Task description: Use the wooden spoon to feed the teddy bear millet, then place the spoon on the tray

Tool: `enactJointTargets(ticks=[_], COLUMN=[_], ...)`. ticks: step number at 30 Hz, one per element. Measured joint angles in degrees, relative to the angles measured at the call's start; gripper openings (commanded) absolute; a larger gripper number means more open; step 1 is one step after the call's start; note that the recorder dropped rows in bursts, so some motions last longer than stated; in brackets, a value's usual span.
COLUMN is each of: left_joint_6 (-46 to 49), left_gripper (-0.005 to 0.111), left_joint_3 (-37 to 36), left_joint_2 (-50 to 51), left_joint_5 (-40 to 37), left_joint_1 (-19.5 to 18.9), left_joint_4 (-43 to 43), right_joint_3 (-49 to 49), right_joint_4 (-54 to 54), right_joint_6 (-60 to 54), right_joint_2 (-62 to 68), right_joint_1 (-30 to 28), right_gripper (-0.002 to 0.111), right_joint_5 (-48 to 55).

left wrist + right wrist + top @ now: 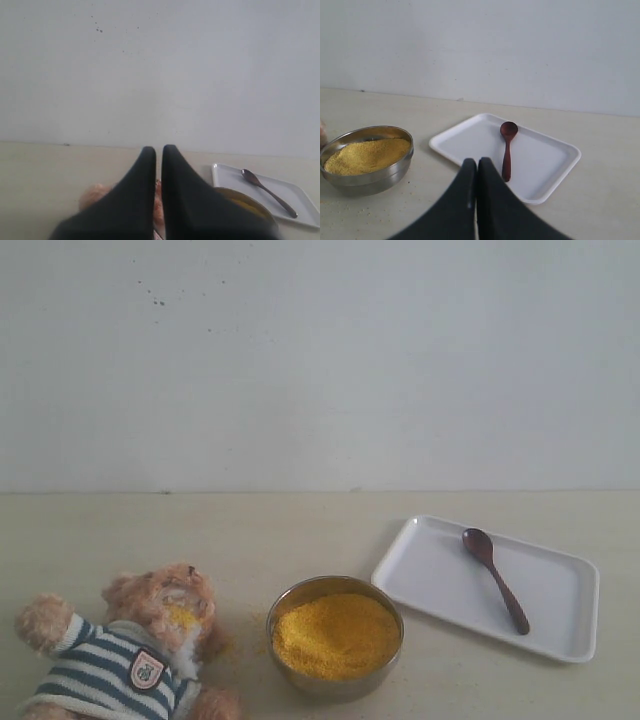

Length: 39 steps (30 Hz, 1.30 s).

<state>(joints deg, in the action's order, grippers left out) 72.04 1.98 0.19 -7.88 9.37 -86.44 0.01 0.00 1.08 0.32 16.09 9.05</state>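
Both pairs of jaws are shut tight and hold nothing. On the left jaws the two black tips press together with only a thin line between them. The right jaws look the same. Neither arm shows in the outside view.

Just past the tips of the right jaws lies the spoon (pixel 507 150). It rests flat inside the tray (pixel 547 167). Its round scoop end is far from the right jaws, and the end of its thin handle points back at them. So the spoon's long line runs almost straight away from the right jaws. The right arm is the nearer one. The left jaws see the spoon only far off, past the bowl (pixel 370 182).

The bowl sits on the desk (pixel 250 530) near the tray, with a small gap between them. It is heaped with yellow millet (pixel 367 155). On the other side of the bowl is the bear (pixel 120 660), which looks to be lying on its back. Some millet sticks to its white muzzle, and a few bits lie on the desk between bear and bowl.

I count one bear, one bowl of millet, one spoon, one tray and two pairs of jaws.

With millet on the bear's face and the spoon on the tray, the job looks done. For another bite, the right jaws would have to open and take the handle.
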Motion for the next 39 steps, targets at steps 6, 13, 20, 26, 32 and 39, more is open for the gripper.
enactJointTargets(ticks=[6, 13, 20, 26, 32, 39], left_joint_6=[0.0, 0.0, -1.2, -36.7, -58.0, -70.9], left_gripper=[0.004, 0.004, 0.004, 0.004, 0.004, 0.004], left_joint_3=[-0.5, -0.5, -0.5, -0.5, -1.5, -1.8], left_joint_2=[0.0, 0.0, 0.0, 0.0, 0.0, 0.0], left_joint_5=[0.0, 0.0, 0.8, 2.4, 2.6, 5.7], left_joint_1=[0.0, 0.0, 0.0, 0.0, 0.0, 0.0], left_joint_4=[0.0, -0.1, 1.0, 34.8, 56.9, 70.5], right_joint_3=[0.0, 0.0, 0.0, 0.0, 0.0, 0.0], right_joint_4=[0.0, 0.0, 0.0, 0.0, 0.0, 0.0], right_joint_6=[0.0, 0.0, 0.0, 0.0, 0.0, 0.0], right_joint_2=[0.0, 0.0, 0.0, 0.0, 0.0, 0.0], right_joint_1=[0.0, 0.0, 0.0, 0.0, 0.0, 0.0], right_gripper=[0.0, 0.0, 0.0, 0.0, 0.0, 0.0], right_joint_5=[0.0, 0.0, 0.0, 0.0, 0.0, 0.0])
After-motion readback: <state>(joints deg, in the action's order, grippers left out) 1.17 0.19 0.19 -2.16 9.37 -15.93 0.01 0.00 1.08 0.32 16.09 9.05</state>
